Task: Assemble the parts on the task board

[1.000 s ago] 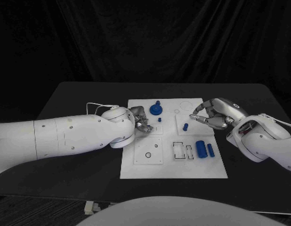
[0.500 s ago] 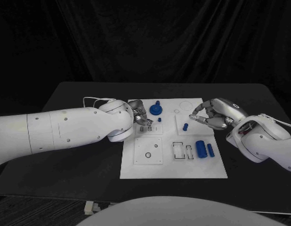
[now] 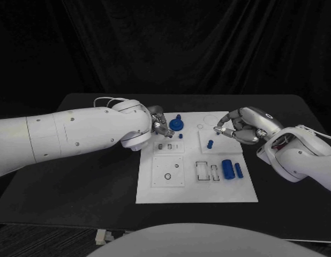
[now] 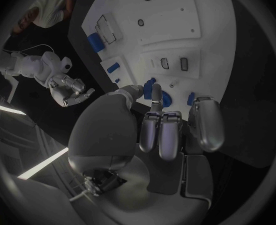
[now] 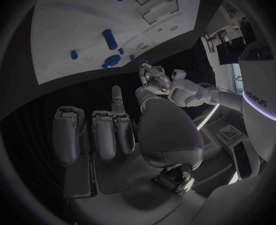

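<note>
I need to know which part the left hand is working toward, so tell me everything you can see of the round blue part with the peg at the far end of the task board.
The round blue part is a disc-shaped base with a narrow peg at its far edge, plastic by its look. It stands near the far edge of the task board, left of centre. The left hand is close by, fingers well above the board; in the left wrist view a fingertip overlaps it but does not touch it.

My table (image 3: 81,176) is black, stretching wide before me. Only the white board (image 3: 212,193) lies directly on it, at the middle, reaching from the far part toward me.
</note>
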Robot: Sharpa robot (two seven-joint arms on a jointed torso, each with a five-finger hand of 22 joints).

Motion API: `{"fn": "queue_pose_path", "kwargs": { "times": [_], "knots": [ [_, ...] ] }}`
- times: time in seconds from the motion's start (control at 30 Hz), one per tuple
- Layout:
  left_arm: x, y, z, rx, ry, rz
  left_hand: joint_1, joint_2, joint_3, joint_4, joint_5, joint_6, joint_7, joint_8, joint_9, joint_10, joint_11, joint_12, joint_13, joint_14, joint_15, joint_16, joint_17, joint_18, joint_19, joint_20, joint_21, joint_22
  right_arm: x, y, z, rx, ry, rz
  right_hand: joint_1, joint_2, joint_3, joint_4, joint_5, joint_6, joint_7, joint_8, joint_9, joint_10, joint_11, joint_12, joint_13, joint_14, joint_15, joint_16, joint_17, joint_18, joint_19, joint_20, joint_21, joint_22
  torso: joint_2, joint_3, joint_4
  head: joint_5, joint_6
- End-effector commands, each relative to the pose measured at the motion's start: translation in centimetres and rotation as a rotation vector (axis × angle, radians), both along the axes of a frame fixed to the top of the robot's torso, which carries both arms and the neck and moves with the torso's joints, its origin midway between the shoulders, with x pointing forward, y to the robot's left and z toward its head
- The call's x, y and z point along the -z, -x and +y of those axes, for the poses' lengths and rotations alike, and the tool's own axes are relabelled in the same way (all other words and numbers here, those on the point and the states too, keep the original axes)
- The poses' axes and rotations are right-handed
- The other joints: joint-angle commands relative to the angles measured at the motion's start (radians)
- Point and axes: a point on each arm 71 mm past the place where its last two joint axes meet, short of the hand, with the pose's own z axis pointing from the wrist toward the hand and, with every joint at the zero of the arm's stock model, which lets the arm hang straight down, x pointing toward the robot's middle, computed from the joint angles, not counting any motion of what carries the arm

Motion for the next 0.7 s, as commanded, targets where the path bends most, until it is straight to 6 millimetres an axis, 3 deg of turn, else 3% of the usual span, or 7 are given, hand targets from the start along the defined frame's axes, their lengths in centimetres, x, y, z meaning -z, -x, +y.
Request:
{"fn": "queue_pose_path", "kwargs": {
  "times": [0.03, 0.4, 0.7],
  "knots": [
    [0.2, 0.1, -0.5, 0.084, -0.030, 0.138, 0.010, 0.023, 0.137, -0.133, -0.021, -0.007, -0.001, -0.003, 0.129, 0.071, 0.003, -0.004, 0.199, 0.093, 0.003, 0.003, 0.228, 0.004, 0.023, -0.002, -0.003, 0.177, -0.6, -0.1, 0.1, 0.013, 0.000, -0.013, 0.005, 0.002, 0.005, -0.002, 0.003, -0.005, -0.003, 0.005, 0.001, 0.104, 0.006, 0.003, 0.263, 0.085, 0.007, -0.005, 0.182, 0.011, 0.052, 0.003, -0.007, 0.227, 0.000, -0.0001, -0.0004, -0.002, 0.000],
    [-0.7, -2.6, -0.7, 0.121, -0.130, 0.202, 0.012, 0.027, 0.139, -0.134, -0.031, -0.009, 0.000, -0.004, 0.130, 0.074, 0.004, 0.004, 0.205, 0.096, 0.004, 0.013, 0.237, 0.004, 0.023, -0.001, 0.000, 0.178, -1.1, -0.6, 1.0, -0.006, 0.005, -0.010, 0.007, 0.003, 0.006, -0.003, 0.004, -0.005, -0.003, 0.006, 0.001, 0.104, 0.006, 0.003, 0.263, 0.085, 0.007, -0.006, 0.181, 0.011, 0.051, 0.003, -0.008, 0.227, 0.000, -0.0001, 0.0009, 0.001, 0.000],
    [-1.5, -2.8, -1.0, 0.095, -0.162, 0.089, 0.016, 0.028, 0.140, -0.138, -0.036, -0.012, 0.001, -0.007, 0.129, 0.072, 0.004, 0.000, 0.202, 0.095, 0.004, 0.010, 0.235, 0.003, 0.023, -0.001, 0.002, 0.178, -0.8, -0.7, 1.3, -0.010, 0.005, -0.006, 0.008, 0.003, 0.006, -0.003, 0.004, -0.005, -0.003, 0.006, 0.001, 0.104, 0.006, 0.003, 0.263, 0.085, 0.007, -0.007, 0.180, 0.011, 0.051, 0.003, -0.008, 0.227, 0.001, 0.0000, 0.0007, 0.004, 0.000]
  ]
}}
